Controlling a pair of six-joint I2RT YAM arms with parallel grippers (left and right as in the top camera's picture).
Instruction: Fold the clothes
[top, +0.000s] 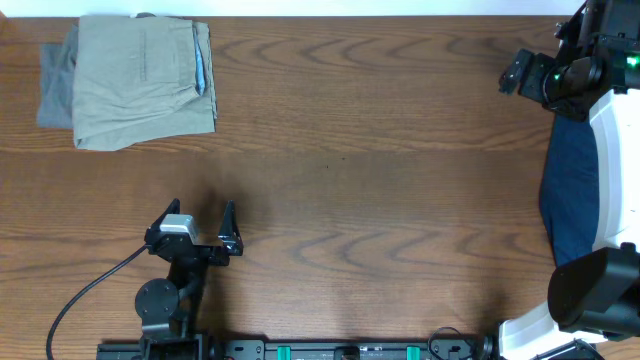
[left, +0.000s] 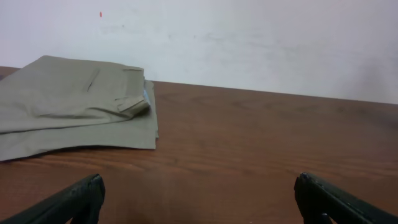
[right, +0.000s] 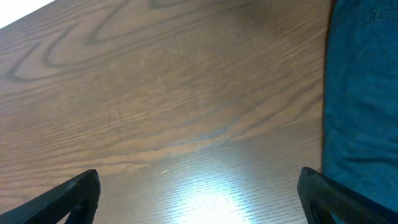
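Folded khaki-beige shorts (top: 140, 80) with a strip of pale blue lining lie at the table's far left, on top of a grey garment (top: 55, 88). They also show in the left wrist view (left: 74, 106). A navy garment (top: 570, 190) lies at the right edge, partly under the right arm, and shows in the right wrist view (right: 364, 99). My left gripper (top: 203, 222) is open and empty near the front left, well short of the shorts. My right gripper (top: 528, 78) is open and empty above the table at the far right, just left of the navy garment.
The wooden table (top: 360, 170) spans the view. A black cable (top: 85, 295) runs from the left arm toward the front edge. The right arm's white base (top: 610, 150) stands at the right edge. A white wall (left: 249, 37) is behind the table.
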